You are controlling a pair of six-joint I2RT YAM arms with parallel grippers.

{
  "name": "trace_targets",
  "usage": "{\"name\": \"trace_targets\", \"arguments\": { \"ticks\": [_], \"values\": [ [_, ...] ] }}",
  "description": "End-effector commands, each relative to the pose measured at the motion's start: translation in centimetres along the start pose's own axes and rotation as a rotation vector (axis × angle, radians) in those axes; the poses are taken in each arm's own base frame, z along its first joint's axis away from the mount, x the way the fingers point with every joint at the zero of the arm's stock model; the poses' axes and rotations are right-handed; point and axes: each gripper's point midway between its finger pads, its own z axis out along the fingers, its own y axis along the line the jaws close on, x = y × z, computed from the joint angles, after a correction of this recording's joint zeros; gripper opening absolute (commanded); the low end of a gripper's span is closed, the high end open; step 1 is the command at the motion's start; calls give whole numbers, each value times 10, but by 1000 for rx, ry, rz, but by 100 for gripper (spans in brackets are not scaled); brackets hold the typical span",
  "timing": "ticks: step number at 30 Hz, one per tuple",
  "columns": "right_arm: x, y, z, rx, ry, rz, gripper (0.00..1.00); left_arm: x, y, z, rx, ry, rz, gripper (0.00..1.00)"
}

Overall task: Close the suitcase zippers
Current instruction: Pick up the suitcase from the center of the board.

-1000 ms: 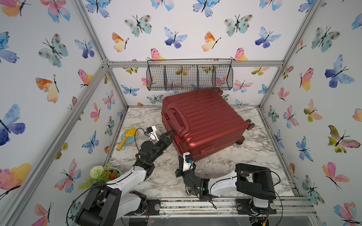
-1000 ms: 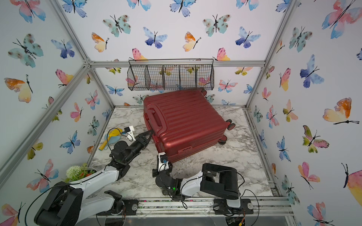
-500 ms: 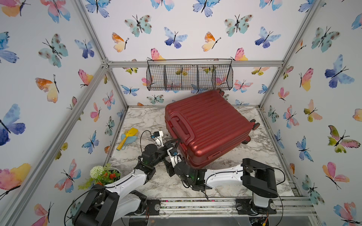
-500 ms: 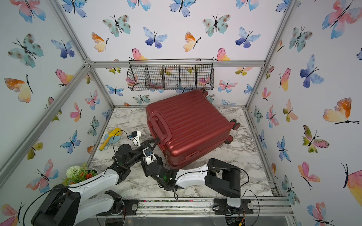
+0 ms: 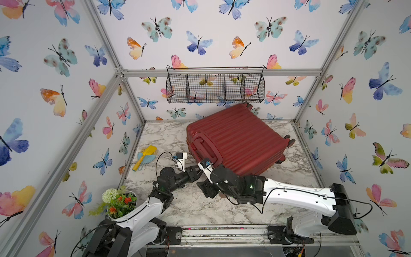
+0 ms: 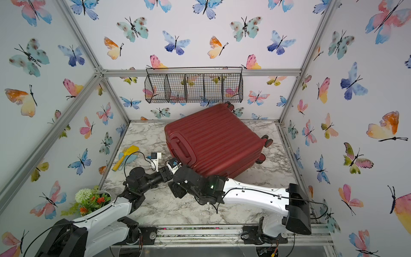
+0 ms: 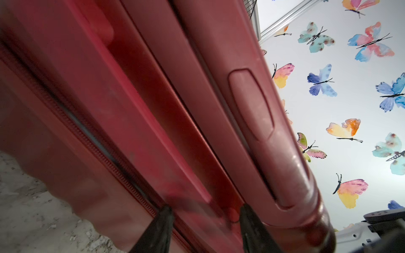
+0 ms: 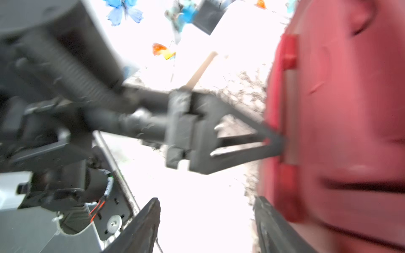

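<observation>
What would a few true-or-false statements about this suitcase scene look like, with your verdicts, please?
1. The suitcase lies on the marble table, ribbed shell up. True.
2. The wire basket stands on the table. False: it hangs on the back wall.
3. The right pincer is shut on the yellow scoop. False: its jaws stand apart with nothing between them; the scoop lies on the table.
4. The flower pot stands beside the left arm. True.
</observation>
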Motion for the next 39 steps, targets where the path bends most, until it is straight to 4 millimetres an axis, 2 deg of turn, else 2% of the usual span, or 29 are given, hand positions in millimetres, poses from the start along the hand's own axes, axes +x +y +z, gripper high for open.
{"name": "trace_targets", "arguments": {
  "ticks": [1,4,6,8,10,13,14,15,18,21,24,25,26,28,33,36,39],
  "values": [
    [19,-26,-3,153,233,-88,69,-34,-25,-17,14,-108,175,57],
    [2,-12,18,161,296,-125,68,-48,-3,-36,-123,-186,125,57],
    [-6,-13,38,219,328,-155,69,-53,16,-49,-245,-233,69,55],
    [-20,-17,49,276,333,-166,68,-52,28,-58,-319,-245,43,54],
    [-32,-21,53,310,306,-114,68,-48,27,-61,-310,-243,40,54],
    [-37,0,74,156,161,1,69,-43,27,-60,-295,-219,24,55],
    [-40,0,78,143,124,24,69,-40,31,-58,-308,-199,14,54],
    [-42,-10,84,183,128,41,69,-37,36,-57,-321,-173,3,54],
    [-36,-45,95,374,252,17,70,-26,55,-60,-369,-115,-47,53],
    [-20,-56,108,402,313,-17,70,-21,64,-67,-359,-140,-91,53],
    [-12,-69,112,421,325,-12,69,-17,67,-70,-336,-160,-118,53],
    [-8,-68,114,412,337,-12,68,-15,68,-69,-330,-156,-122,53],
    [-5,-83,118,437,356,3,66,-12,70,-69,-328,-153,-130,53],
    [5,-92,124,469,387,-14,65,-9,72,-67,-322,-142,-137,53],
    [33,-98,145,486,457,-20,63,0,69,-61,-286,-85,-149,53],
    [44,-117,150,624,476,-24,63,5,69,-58,-275,-50,-156,53],
    [45,-136,145,770,430,-42,63,7,71,-58,-273,-51,-164,53]
  ]
}}
